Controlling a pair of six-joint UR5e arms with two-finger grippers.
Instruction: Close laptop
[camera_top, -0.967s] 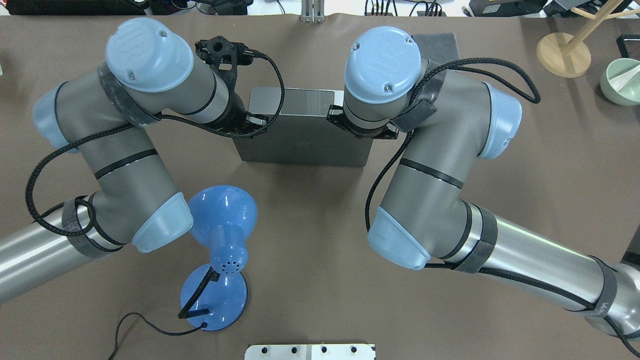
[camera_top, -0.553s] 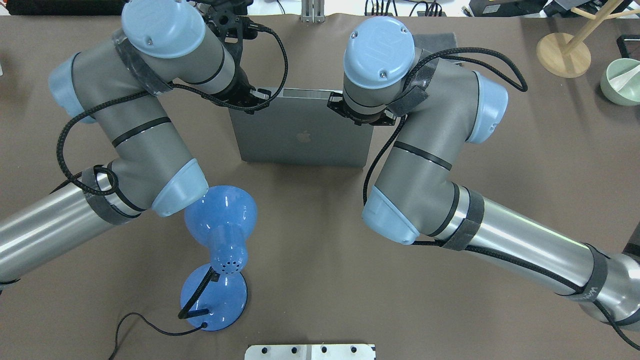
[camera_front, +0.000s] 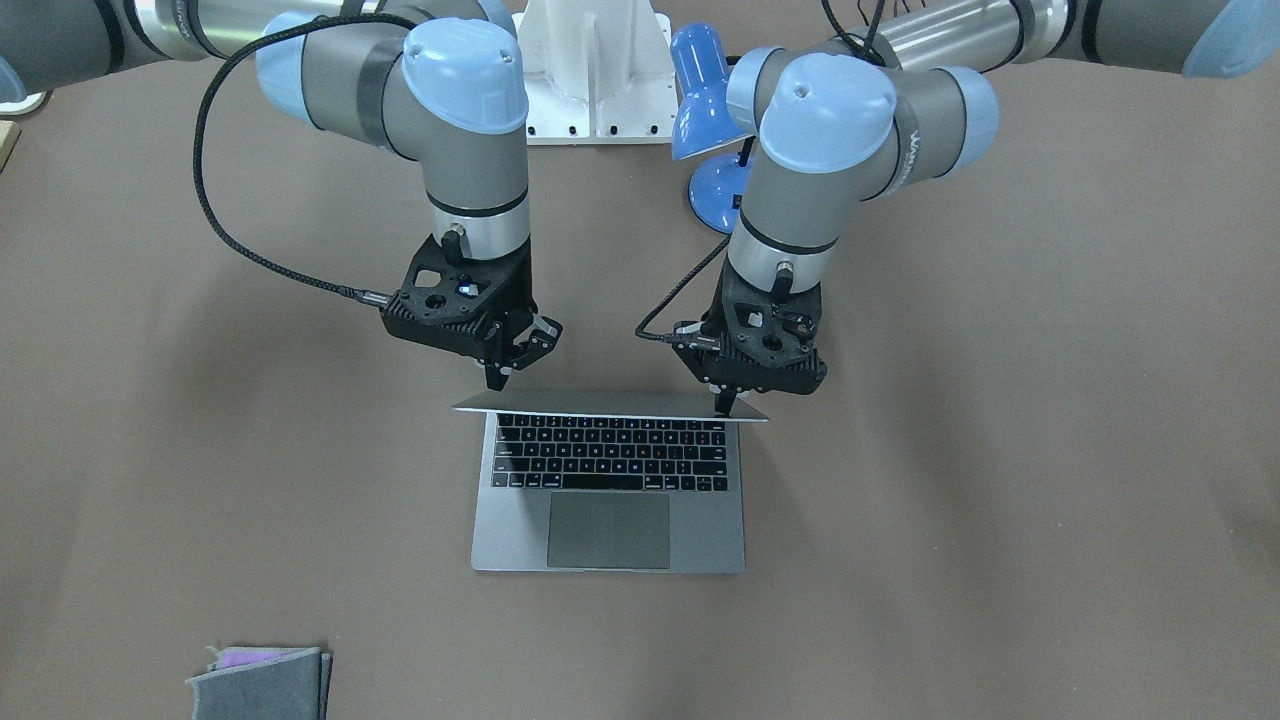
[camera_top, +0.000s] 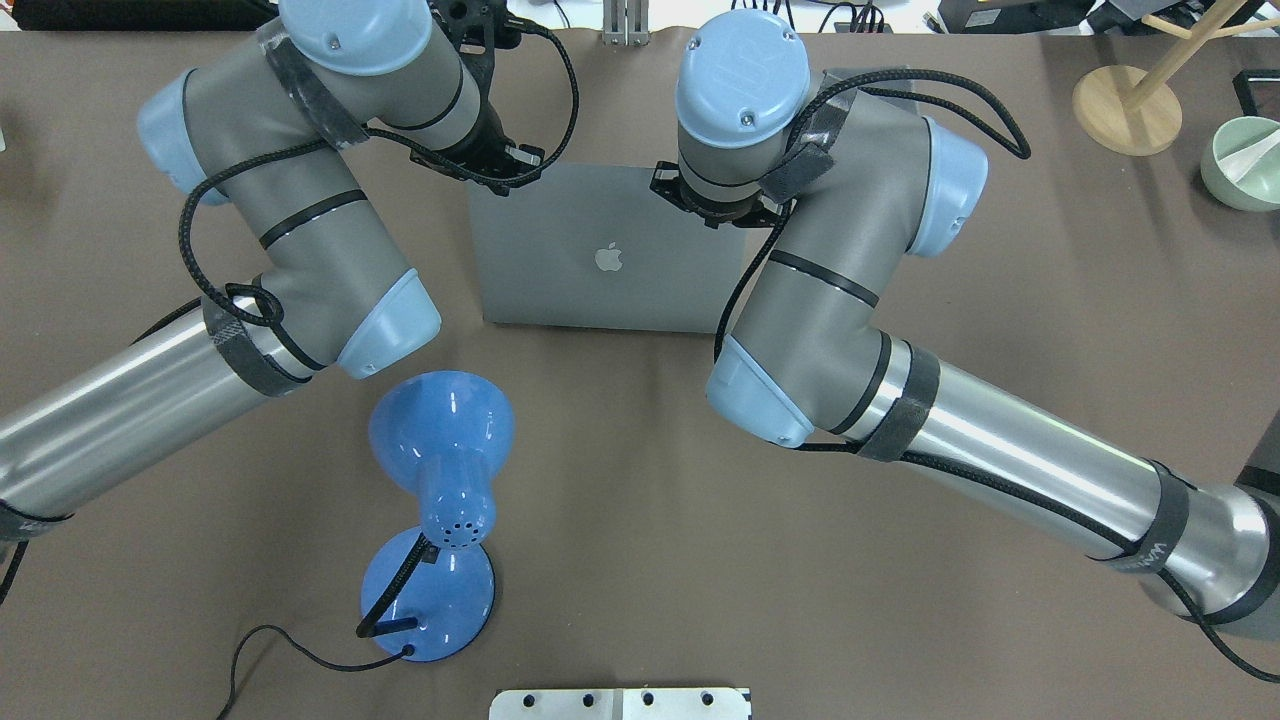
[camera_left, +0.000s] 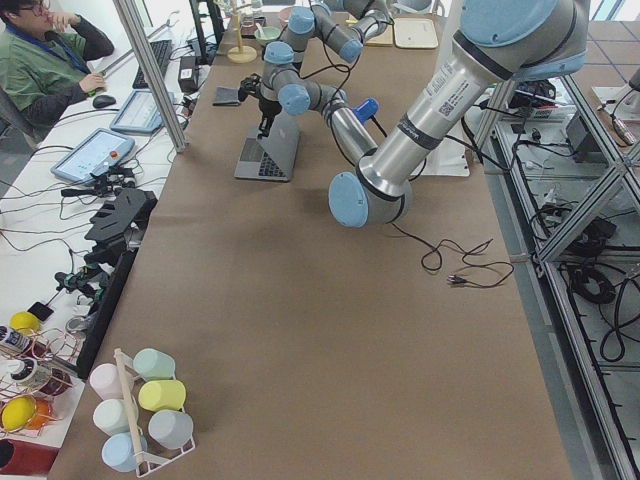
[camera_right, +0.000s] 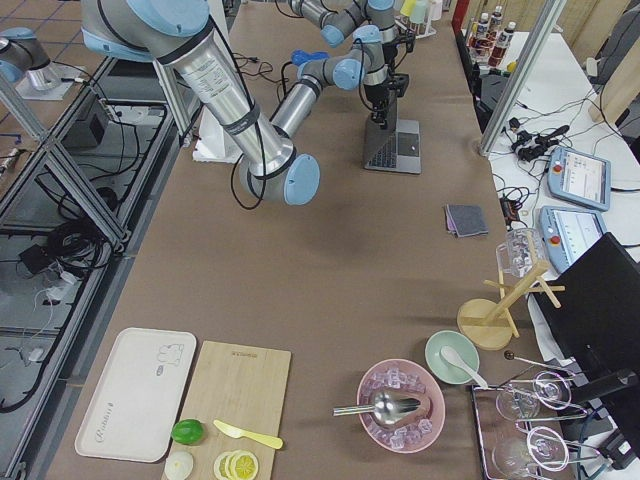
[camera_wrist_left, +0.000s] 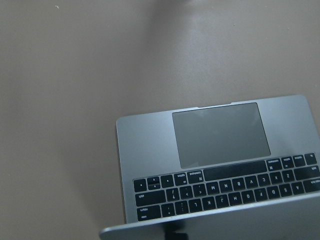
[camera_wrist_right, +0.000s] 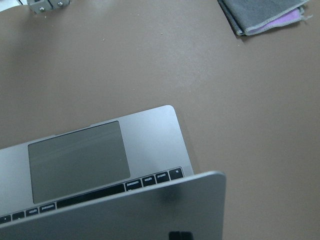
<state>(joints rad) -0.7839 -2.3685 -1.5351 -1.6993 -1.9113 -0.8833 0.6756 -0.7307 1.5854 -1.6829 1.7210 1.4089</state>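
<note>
A slim silver-grey laptop (camera_front: 610, 520) sits near the middle of a brown table (camera_front: 1000, 500). Its keyboard and trackpad face away from the robot, and its lid is tipped forward over the top row of keys, partly lowered and not yet shut. Two robot arms reach down to the lid's upper edge, one at each corner, probably so that the push is even and the lid does not twist on its hinge. The right pincer (camera_front: 518, 358) has its fingers parted, with one tip resting on the back of the lid, pressing rather than gripping. The left pincer (camera_front: 722, 403) touches the other corner with one dark fingertip, and it is closed. A blue desk lamp (camera_top: 440, 470) stands on the robot's side of the laptop, and a folded grey cloth (camera_front: 260, 680) lies well apart.
</note>
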